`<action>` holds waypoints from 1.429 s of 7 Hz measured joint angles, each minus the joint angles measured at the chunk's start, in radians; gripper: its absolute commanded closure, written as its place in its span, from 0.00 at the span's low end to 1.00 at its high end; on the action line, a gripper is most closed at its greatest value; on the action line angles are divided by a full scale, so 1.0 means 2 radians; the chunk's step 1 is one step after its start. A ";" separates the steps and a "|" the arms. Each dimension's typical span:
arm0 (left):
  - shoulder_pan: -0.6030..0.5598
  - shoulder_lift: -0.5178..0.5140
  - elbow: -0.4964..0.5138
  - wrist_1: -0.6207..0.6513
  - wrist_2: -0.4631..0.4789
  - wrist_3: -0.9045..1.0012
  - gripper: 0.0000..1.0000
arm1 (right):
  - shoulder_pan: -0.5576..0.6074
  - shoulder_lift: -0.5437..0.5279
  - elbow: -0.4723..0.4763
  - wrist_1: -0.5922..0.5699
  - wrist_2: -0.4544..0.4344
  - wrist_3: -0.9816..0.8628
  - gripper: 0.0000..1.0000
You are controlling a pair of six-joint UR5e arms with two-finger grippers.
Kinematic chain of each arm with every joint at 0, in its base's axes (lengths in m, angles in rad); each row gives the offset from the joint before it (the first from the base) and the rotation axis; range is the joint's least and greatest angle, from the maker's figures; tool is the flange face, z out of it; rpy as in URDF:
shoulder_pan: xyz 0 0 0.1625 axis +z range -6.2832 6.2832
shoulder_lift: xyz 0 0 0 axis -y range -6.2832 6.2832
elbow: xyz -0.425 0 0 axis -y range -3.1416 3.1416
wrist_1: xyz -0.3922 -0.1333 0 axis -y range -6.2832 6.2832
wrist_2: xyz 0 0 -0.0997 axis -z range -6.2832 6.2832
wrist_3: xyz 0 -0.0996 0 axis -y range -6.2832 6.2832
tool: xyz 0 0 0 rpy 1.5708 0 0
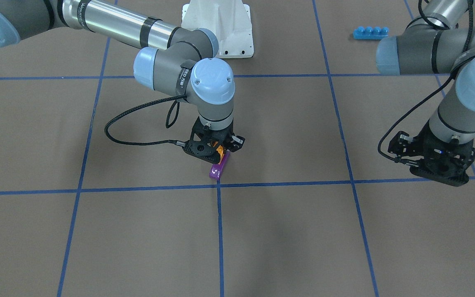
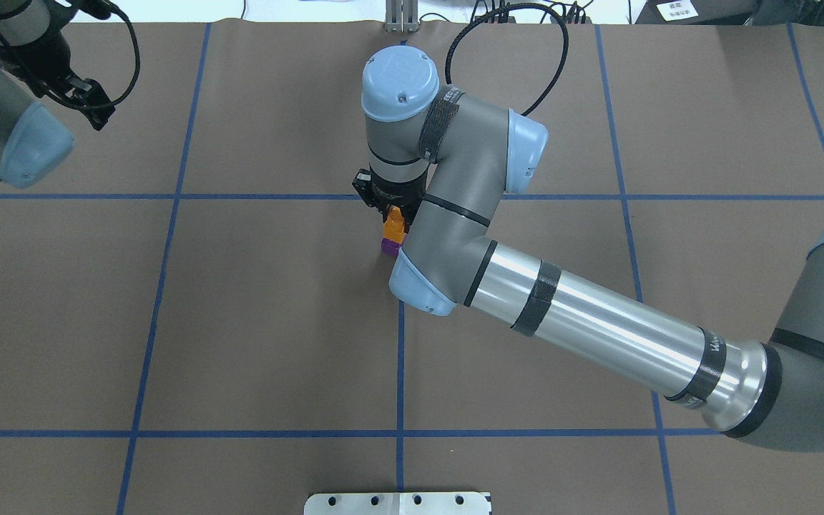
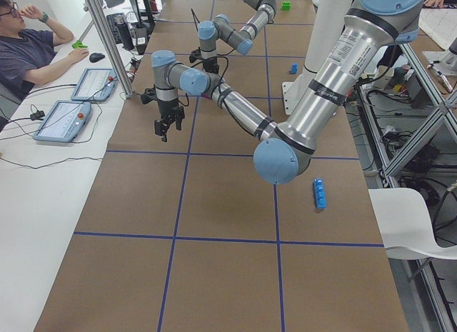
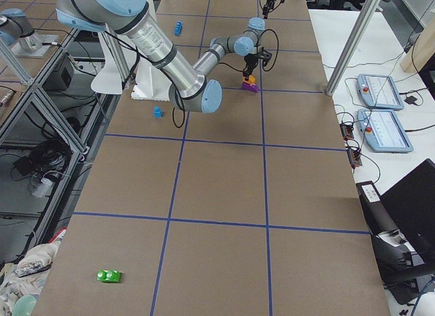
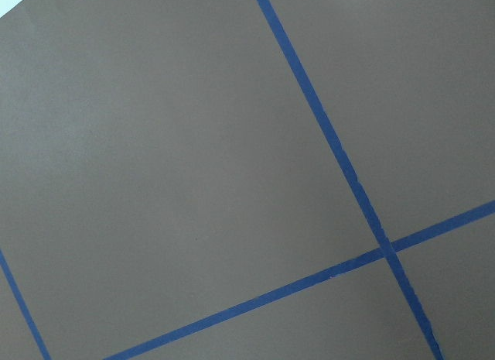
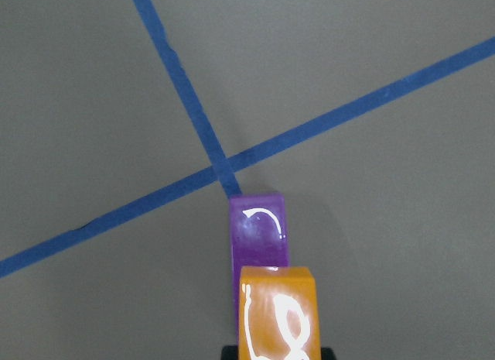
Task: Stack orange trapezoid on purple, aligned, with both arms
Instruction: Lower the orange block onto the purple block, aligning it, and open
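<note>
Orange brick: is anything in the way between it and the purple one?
Nothing visible is. The right gripper holds the orange trapezoid directly over the purple brick; whether they touch, I cannot tell.

**A:** Which items lay on the bench (image 1: 287,239)?

**B:** A long blue four-stud brick (image 1: 370,32), a small blue brick (image 4: 158,112) near the white pedestal (image 1: 221,29), and a green brick (image 4: 109,276) at one end. A seated operator (image 3: 28,53) sat beside two pendants (image 3: 63,121).

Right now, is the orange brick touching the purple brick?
Cannot tell. In the right wrist view the orange brick overlaps the purple brick; the front view shows no gap, but the right gripper hides the joint.
</note>
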 measured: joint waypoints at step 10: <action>0.002 0.000 0.003 0.000 0.000 -0.004 0.00 | -0.011 -0.004 -0.015 0.035 -0.015 0.000 0.72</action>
